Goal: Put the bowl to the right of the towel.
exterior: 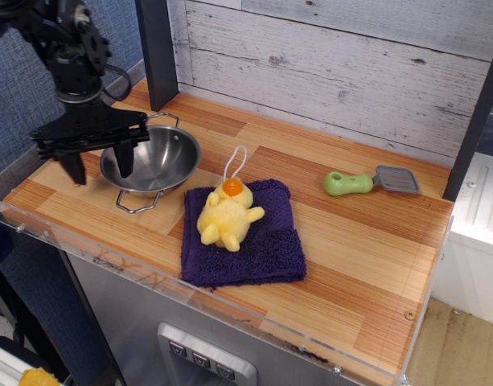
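The shiny steel bowl (154,157) with two wire loop handles sits on the wooden counter, to the left of the dark purple towel (254,241). A yellow plush duck (228,214) lies on the towel. My gripper (99,166) is open, fingers pointing down. It hangs over the bowl's left rim: one finger (124,158) is inside the bowl's left side, the other (72,167) is outside, left of the bowl. It holds nothing.
A green-handled spatula (367,182) lies at the back right of the counter (367,265). A dark post (155,52) stands behind the bowl. A grey plank wall (334,64) runs along the back.
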